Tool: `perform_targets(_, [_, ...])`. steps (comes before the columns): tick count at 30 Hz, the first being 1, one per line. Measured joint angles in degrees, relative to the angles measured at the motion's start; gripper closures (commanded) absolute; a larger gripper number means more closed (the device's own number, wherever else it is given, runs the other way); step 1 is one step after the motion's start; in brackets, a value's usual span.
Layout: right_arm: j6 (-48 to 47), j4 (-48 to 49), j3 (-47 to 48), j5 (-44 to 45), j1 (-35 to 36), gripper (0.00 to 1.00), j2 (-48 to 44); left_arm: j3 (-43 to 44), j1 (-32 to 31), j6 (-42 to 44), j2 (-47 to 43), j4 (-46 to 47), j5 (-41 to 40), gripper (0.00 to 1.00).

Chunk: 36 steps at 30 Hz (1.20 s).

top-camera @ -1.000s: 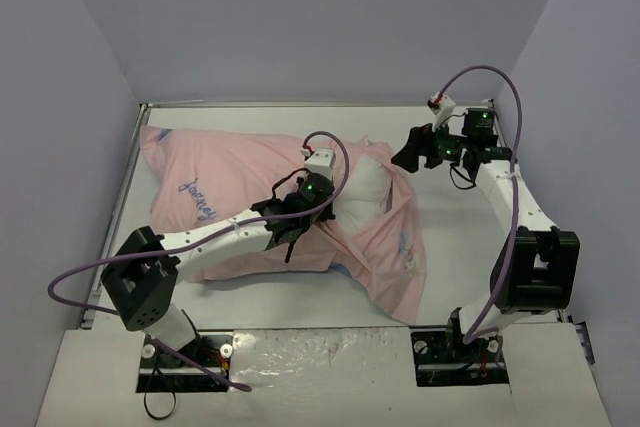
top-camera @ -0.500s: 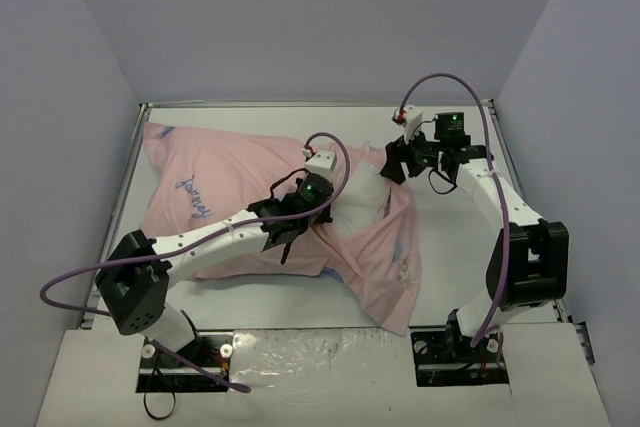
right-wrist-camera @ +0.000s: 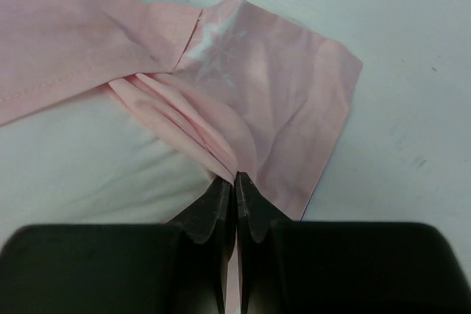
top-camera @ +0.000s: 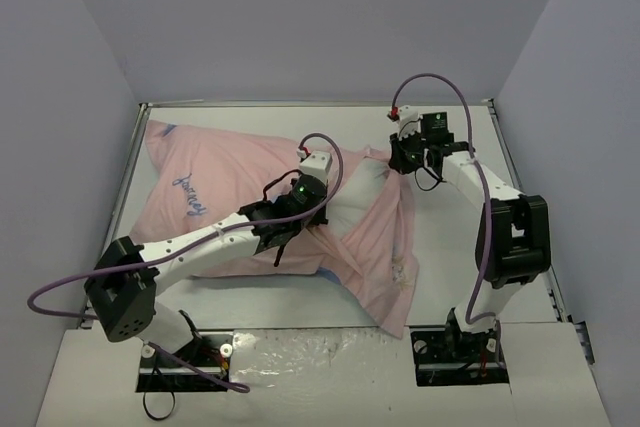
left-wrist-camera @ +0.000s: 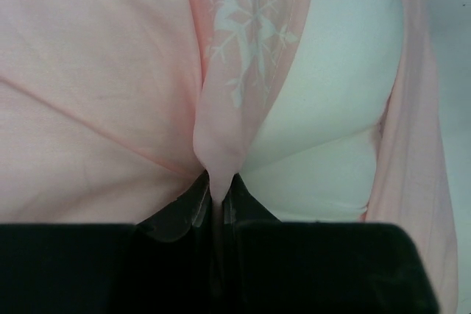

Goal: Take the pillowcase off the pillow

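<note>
The pale pink pillowcase (top-camera: 220, 187) lies across the table's left and middle, its open end spread toward the front right. The white pillow (top-camera: 362, 192) bulges out of that opening. My left gripper (top-camera: 283, 237) is shut on a pinched fold of the pillowcase (left-wrist-camera: 221, 137) beside the bare pillow (left-wrist-camera: 331, 108). My right gripper (top-camera: 400, 159) is at the far right corner of the opening, shut on gathered pleats of the pillowcase (right-wrist-camera: 243, 101), with the pillow (right-wrist-camera: 81, 152) to its left.
Grey walls close in the table (top-camera: 450, 237) on three sides. A raised rim (top-camera: 300, 104) runs along the back edge. A loose pink flap (top-camera: 385, 267) reaches toward the front right, near the right arm's base (top-camera: 465, 332).
My right gripper came left and down from open air onto the opening's far corner and shut on the cloth. The left arm pulled slightly left with its fold.
</note>
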Motion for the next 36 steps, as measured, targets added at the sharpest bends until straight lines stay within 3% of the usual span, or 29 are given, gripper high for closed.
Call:
perform_targets(11, [13.14,4.24,-0.42,0.46,3.93,1.0,13.94,-2.38,0.07,-0.07,-2.6,0.63,-0.28,0.98])
perform_targets(14, [13.07,3.67,-0.5,-3.82,3.34,0.78,14.29,-2.38,0.07,0.04,-2.78,0.13,-0.48,0.98])
perform_targets(15, [12.35,3.34,-0.5,-6.12,2.82,0.64,14.32,-2.38,0.11,0.07,-2.84,-0.09,-0.48,0.98])
perform_targets(19, [8.39,1.42,-1.38,-18.23,-1.7,0.39,13.94,-1.62,0.61,-0.04,-2.91,-1.66,-0.33,0.98])
perform_targets(24, [3.3,-4.55,-3.98,-23.54,-10.1,0.25,6.12,1.36,1.9,-1.51,-2.56,-3.41,0.76,0.98])
perform_targets(26, [1.84,-6.34,-3.91,-23.04,-12.72,0.24,0.31,2.19,2.86,-2.67,-2.03,-3.45,1.29,0.98])
perform_targets(32, [-1.88,-9.73,-2.67,-23.37,-12.07,0.19,-14.25,3.56,5.9,-7.32,0.33,-2.14,3.61,0.98])
perform_targets(36, [-20.28,-19.71,-3.06,-29.35,-8.13,0.17,-19.04,7.19,6.84,-8.46,4.35,-1.79,4.66,0.98])
